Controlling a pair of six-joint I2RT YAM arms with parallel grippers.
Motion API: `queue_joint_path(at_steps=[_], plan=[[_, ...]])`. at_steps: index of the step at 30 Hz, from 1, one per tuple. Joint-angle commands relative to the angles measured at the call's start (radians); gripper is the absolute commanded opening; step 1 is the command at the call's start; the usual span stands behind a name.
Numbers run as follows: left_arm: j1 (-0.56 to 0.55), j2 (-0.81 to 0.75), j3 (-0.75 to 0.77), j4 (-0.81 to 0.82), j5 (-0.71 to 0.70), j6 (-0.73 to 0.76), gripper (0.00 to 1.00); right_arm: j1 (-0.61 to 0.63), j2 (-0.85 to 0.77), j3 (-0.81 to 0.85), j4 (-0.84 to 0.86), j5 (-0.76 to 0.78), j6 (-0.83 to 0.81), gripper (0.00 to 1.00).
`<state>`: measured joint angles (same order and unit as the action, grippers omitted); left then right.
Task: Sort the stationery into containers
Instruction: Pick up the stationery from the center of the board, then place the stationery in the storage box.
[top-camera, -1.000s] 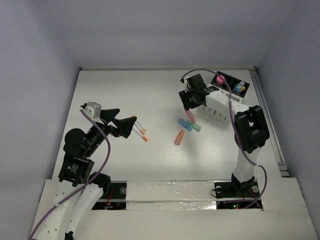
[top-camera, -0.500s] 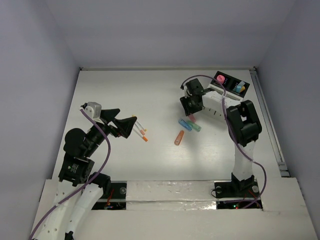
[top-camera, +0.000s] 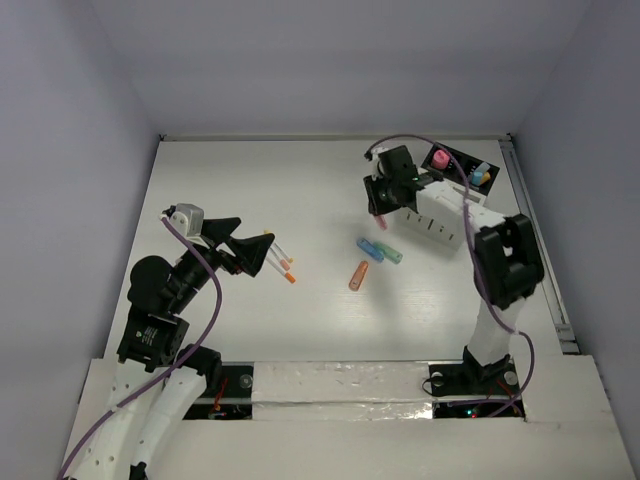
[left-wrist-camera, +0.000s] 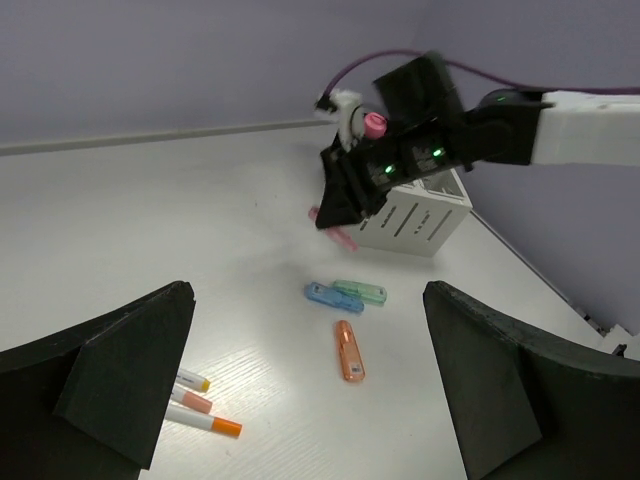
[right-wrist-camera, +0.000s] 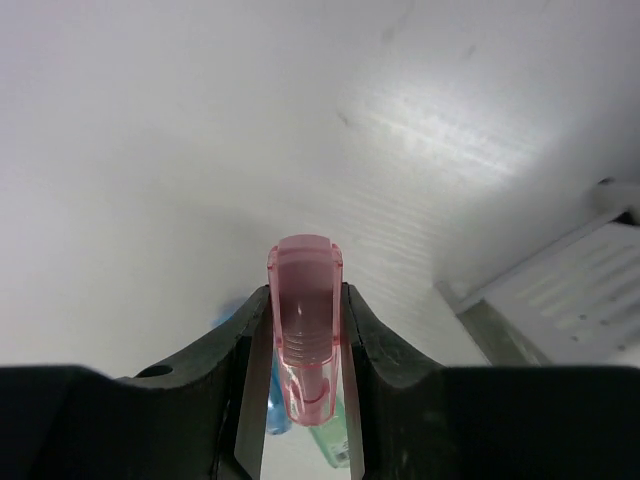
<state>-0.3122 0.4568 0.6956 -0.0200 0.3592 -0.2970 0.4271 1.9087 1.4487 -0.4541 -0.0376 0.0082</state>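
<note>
While your right gripper (right-wrist-camera: 303, 305) is clamped on the translucent pink capsule-shaped piece (right-wrist-camera: 304, 330), that piece sits lengthwise between the black fingers (right-wrist-camera: 225, 370), with its rounded end sticking out past their tips. From above you see it at about 9 o'clock of the small white slatted desk organizer (top-camera: 437, 216), just beside the wall. At the organizer's 1 o'clock is the black compartmented section (top-camera: 458, 160); a stubby pink cylinder (top-camera: 439, 159) pokes up at its 9 o'clock end, and small blue and yellow pieces (top-camera: 481, 175) show at its 3 o'clock end.

On the white table (top-camera: 250, 180), at roughly 7 o'clock of the organizer, a pastel blue capsule (top-camera: 371, 248) and a pastel green capsule (top-camera: 391, 253) lie side by side, touching or nearly so; an orange capsule (top-camera: 358, 275) lies apart from them at their 7 o'clock.

Your left gripper (top-camera: 245, 243) is spread wide with nothing between its fingers. Three thin white sticks with orange-toned tips (left-wrist-camera: 200, 400) lie close together at its 4 o'clock, well apart from the capsules.
</note>
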Motion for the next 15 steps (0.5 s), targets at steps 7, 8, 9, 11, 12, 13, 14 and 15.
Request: queue_joint_path(at_steps=[7,8,9,11,12,13,14,15], plan=[[0.007,0.006,0.001,0.048,0.014,-0.001,0.99,0.001,-0.375,-0.119,0.396,0.211,0.068,0.19],[0.007,0.006,0.001,0.046,0.011,-0.001,0.99,-0.014,-0.376,-0.117,0.399,0.288,0.073,0.19],[0.007,0.006,0.001,0.046,0.011,-0.001,0.99,-0.024,-0.376,-0.119,0.405,0.32,0.082,0.19],[0.007,0.005,0.001,0.046,0.009,0.001,0.99,-0.06,-0.375,-0.123,0.414,0.387,0.091,0.18],[0.007,0.003,0.001,0.045,0.007,-0.001,0.99,-0.074,-0.372,-0.125,0.413,0.404,0.102,0.18],[0.007,0.003,0.001,0.045,0.009,-0.001,0.99,-0.086,-0.366,-0.125,0.408,0.422,0.107,0.18],[0.007,0.002,0.001,0.045,0.011,-0.001,0.99,-0.099,-0.361,-0.126,0.405,0.438,0.108,0.19],[0.007,0.002,0.001,0.045,0.009,-0.001,0.99,-0.122,-0.356,-0.126,0.39,0.441,0.121,0.19]])
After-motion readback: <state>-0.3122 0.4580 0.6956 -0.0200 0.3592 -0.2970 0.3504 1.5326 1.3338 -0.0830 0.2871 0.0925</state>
